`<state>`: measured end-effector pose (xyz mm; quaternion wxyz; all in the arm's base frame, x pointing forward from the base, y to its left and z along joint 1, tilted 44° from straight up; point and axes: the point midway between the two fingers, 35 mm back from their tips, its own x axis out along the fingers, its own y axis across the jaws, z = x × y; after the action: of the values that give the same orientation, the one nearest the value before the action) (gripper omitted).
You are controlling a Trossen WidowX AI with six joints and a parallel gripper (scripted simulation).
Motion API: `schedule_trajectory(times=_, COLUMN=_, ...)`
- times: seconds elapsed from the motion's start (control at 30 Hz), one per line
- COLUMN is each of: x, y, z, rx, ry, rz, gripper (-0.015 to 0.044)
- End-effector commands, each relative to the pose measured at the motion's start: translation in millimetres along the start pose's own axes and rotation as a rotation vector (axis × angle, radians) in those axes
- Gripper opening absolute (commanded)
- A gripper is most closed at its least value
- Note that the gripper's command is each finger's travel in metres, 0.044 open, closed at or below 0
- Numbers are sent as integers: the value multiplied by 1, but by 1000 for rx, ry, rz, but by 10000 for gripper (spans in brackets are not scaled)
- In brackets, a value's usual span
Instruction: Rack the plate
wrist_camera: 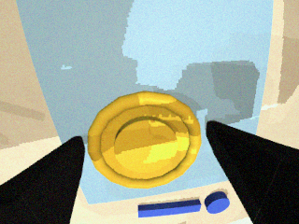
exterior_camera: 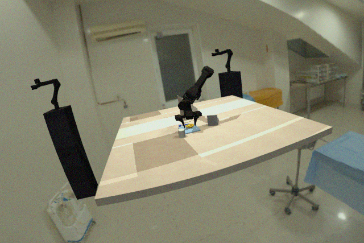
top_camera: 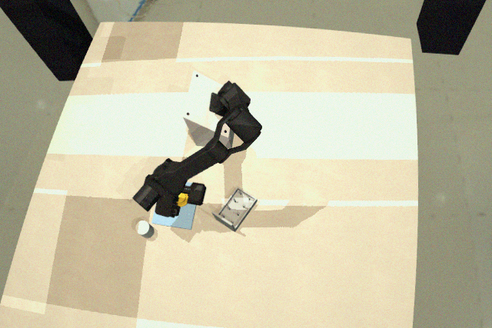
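Two fingers of gripper (wrist_camera: 145, 144) straddling yellow plate (wrist_camera: 145, 145) on blue mat (wrist_camera: 93, 37), released, holding nothing; centre, lower, not clenched on rim.

Fingers straddle the plate (wrist_camera: 145, 145) with gaps either side — a cup (top_camera: 143, 227) stands near, the rack (top_camera: 236, 209) well apart.

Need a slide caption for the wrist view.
Open claw straddles the yellow plate lying flat on the blue mat.
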<state>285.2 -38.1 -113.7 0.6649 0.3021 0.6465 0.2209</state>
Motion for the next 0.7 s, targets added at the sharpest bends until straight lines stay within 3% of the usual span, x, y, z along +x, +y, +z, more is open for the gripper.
schedule_trajectory(times=0.0, x=2, y=1, z=-2, rx=7, ry=2, rz=5, gripper=347)
schedule_trajectory(times=0.13, x=2, y=1, z=-2, rx=7, ry=2, rz=5, gripper=347)
schedule_trajectory(times=0.47, x=2, y=1, z=-2, rx=7, ry=2, rz=5, gripper=280)
schedule_trajectory(times=0.67, x=-20, y=-3, z=5, rx=6, ry=-10, rz=-3, gripper=123)
